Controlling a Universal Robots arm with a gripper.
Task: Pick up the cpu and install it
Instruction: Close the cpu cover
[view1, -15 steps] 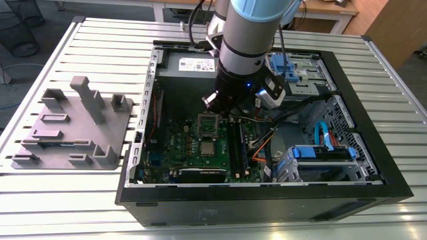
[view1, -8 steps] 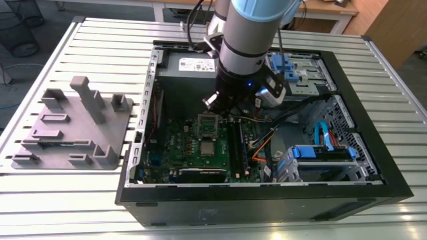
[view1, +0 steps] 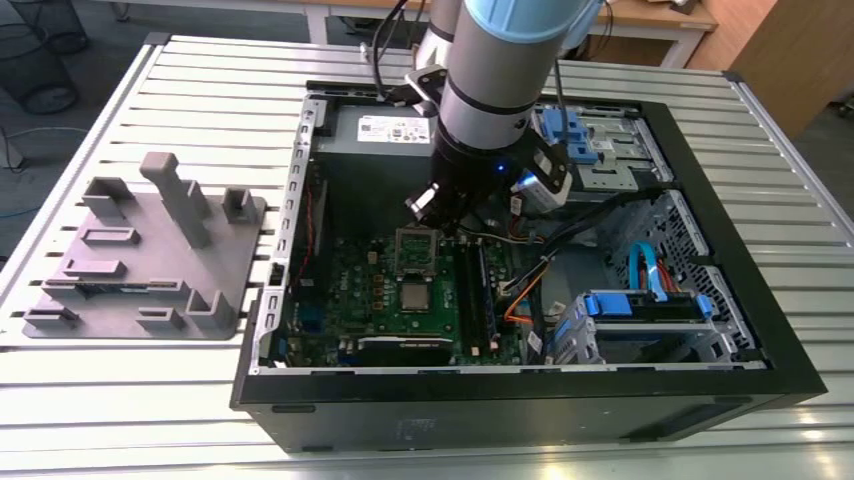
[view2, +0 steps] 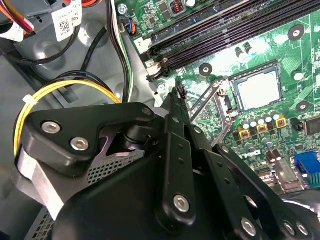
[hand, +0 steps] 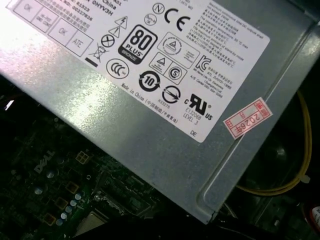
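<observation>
The cpu (view1: 418, 296) is a small silver-grey square lying flat in the socket on the green motherboard (view1: 360, 300) inside the open computer case. In the second wrist view the cpu (view2: 258, 88) sits level inside its dark socket rim. Beside it the hollow metal frame (view2: 212, 100) of the socket stands tilted up and open, and in the exterior view this frame (view1: 416, 243) lies just behind the chip. My gripper (view1: 431, 206) hangs over the board behind the frame, apart from the cpu. Its black links (view2: 173, 105) reach toward the frame's hinge side, with nothing seen in them.
The power supply (view1: 380, 128) with its white label (hand: 150, 75) lies close behind the gripper. Black memory slots (view2: 225, 35) run beside the socket. Black cables (view2: 65, 87) and a blue drive cage (view1: 647, 305) crowd the exterior view's right. A grey fixture (view1: 140, 260) stands outside the case.
</observation>
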